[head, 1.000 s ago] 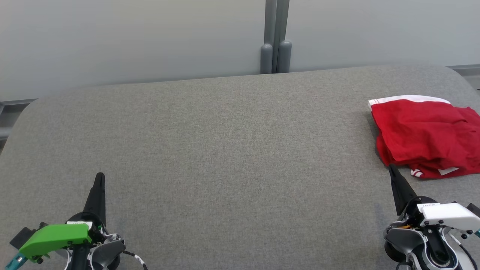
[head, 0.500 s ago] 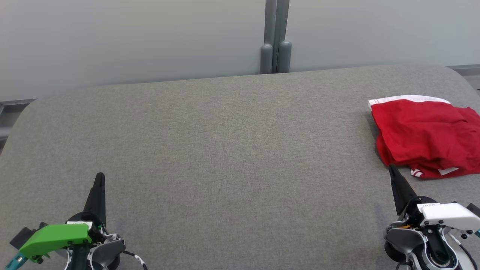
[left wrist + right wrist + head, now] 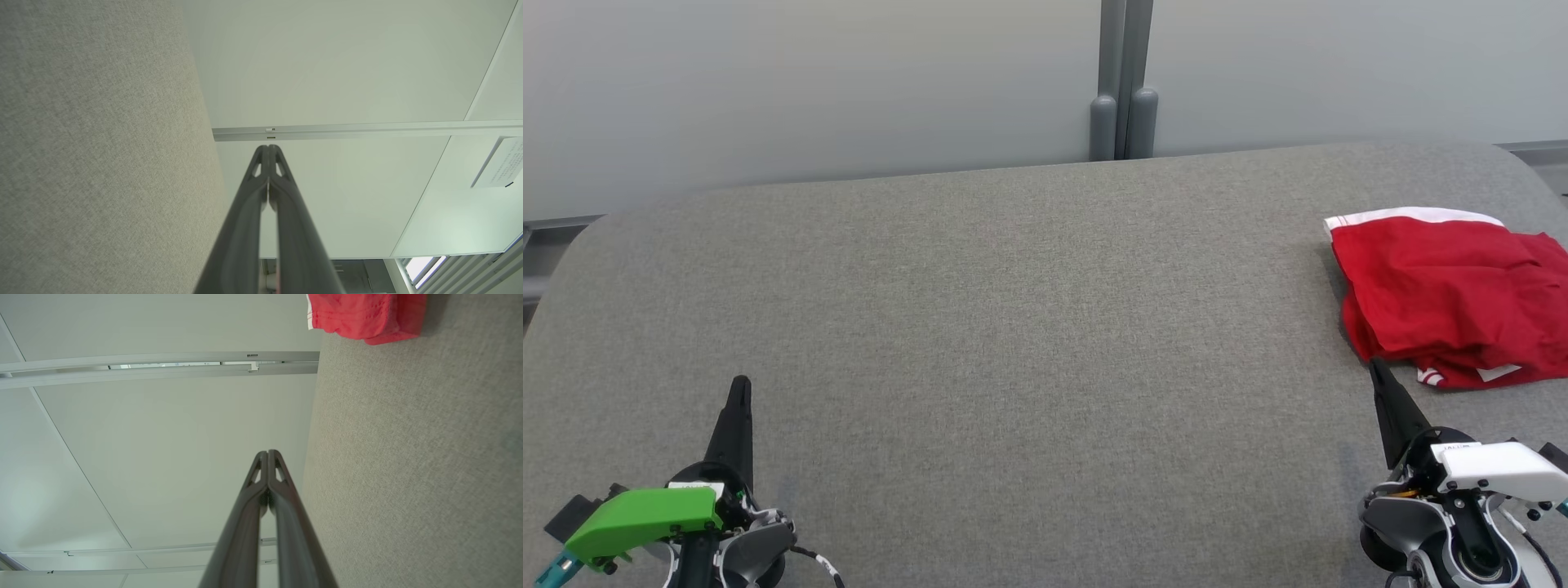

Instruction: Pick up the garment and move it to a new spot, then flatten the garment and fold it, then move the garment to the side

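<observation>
The garment (image 3: 1454, 294) is red with a white band along its far edge, lying folded and a bit rumpled at the right side of the grey fabric table (image 3: 1013, 327). It also appears at the top of the right wrist view as a red garment (image 3: 363, 314). My right gripper (image 3: 1376, 367) is shut and empty, its tip just short of the garment's near edge; in its wrist view the right gripper (image 3: 268, 452) has both fingers pressed together. My left gripper (image 3: 740, 384) rests at the lower left, shut and empty, and the left gripper (image 3: 269, 148) in its own view has its tips closed.
A pale wall with a grey vertical post (image 3: 1123, 82) stands behind the table's far edge. The table's rounded corners fall away at the far left and far right. Broad grey tabletop stretches between the two grippers.
</observation>
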Controlling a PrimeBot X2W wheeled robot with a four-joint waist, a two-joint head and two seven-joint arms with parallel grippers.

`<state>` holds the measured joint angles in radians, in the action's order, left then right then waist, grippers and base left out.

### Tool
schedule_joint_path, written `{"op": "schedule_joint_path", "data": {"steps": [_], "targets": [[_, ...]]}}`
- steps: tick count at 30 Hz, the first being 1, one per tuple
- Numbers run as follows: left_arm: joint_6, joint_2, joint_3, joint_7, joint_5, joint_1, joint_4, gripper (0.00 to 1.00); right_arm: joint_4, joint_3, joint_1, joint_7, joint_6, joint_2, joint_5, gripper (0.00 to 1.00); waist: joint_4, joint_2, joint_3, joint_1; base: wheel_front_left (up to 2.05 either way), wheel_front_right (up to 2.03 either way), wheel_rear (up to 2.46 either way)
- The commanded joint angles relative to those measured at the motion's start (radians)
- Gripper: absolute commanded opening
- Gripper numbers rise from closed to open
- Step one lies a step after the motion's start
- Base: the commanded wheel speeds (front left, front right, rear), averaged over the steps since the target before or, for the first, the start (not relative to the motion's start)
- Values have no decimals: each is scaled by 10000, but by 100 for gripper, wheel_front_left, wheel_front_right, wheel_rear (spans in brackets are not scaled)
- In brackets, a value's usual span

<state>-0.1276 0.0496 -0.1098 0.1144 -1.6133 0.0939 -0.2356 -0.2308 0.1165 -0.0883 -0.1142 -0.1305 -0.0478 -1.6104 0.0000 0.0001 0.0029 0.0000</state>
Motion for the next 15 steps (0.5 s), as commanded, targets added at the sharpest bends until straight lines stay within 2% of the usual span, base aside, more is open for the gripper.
{"op": "schedule_joint_path", "data": {"steps": [1,15], "targets": [[-57,-3,-25,38,-15,121,13,0,41,-12,-100,-22,-4,-48,-75,0,0,-1,0,0,0,0,0],[-57,-4,-25,36,-10,121,13,0,41,-11,-100,-22,-4,-48,-76,0,0,-1,0,0,0,0,0]]}}
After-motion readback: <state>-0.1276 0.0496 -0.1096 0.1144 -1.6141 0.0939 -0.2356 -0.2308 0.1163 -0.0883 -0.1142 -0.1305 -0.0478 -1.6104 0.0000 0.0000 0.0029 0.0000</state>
